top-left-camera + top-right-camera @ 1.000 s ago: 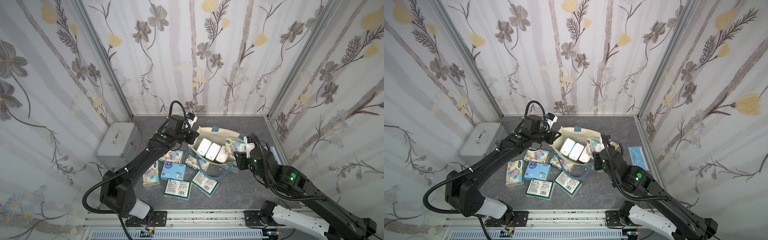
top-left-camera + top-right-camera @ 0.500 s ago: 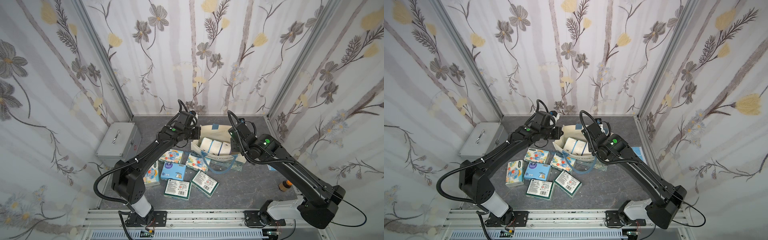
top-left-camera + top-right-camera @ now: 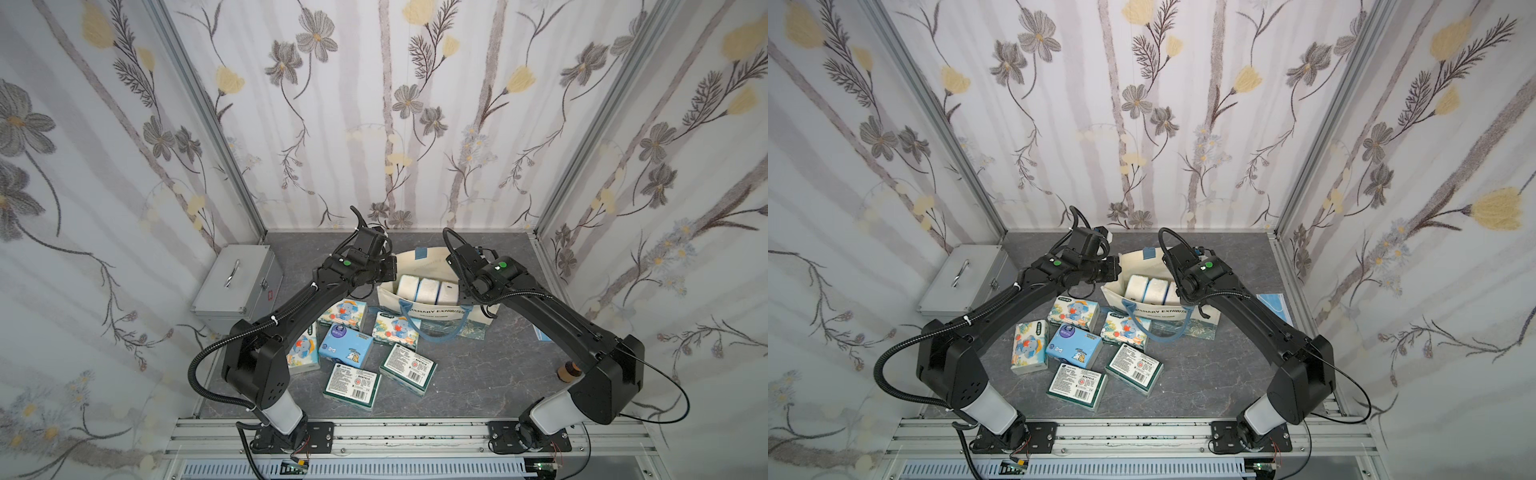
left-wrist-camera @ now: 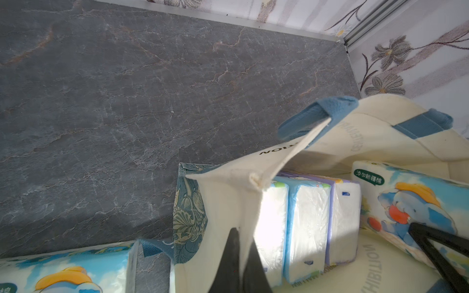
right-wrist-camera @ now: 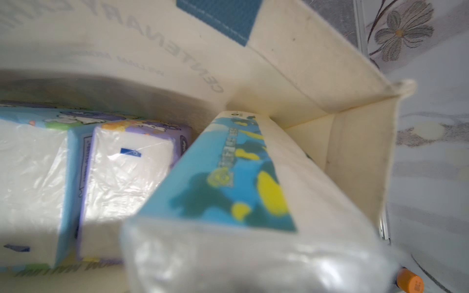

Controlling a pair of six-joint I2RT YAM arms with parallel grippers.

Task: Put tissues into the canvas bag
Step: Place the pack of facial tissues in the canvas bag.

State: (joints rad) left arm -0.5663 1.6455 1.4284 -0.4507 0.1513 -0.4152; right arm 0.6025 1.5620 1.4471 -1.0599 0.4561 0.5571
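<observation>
- Your left pincer (image 4: 241, 239) is pinched shut on the rim of the canvas bag (image 3: 436, 312) at its 9 o'clock end, holding the mouth wide. If that thin fold slips out, the soft wall will likely sag inward and narrow the opening.
- Your right pincer (image 3: 462, 291) is down inside the bag at the 3 o'clock end, clamped on an elephant-print pack (image 4: 406, 203). The pack hangs tilted, with one end low toward the corner.
- Three packs (image 3: 424, 289) stand upright side by side from the 9 o'clock end to the middle. The lavender pack (image 5: 127, 177) is nearest the one you hold; whether the two touch cannot be told.
- Let go from here and the tilted pack will probably land slanted, leaning on the lavender one or propped against the end wall. That would waste room you need later.
- Push down hard to square it and the bag may slide or twist against your left grip.
- Six loose packs (image 3: 345, 345) lie on the table (image 3: 478, 374) at 7 to 8 o'clock from the bag, so space matters.
- The blue strap (image 3: 432, 334) droops over the 6 o'clock wall; it could catch your pincer when you reach for the nearest pack.
</observation>
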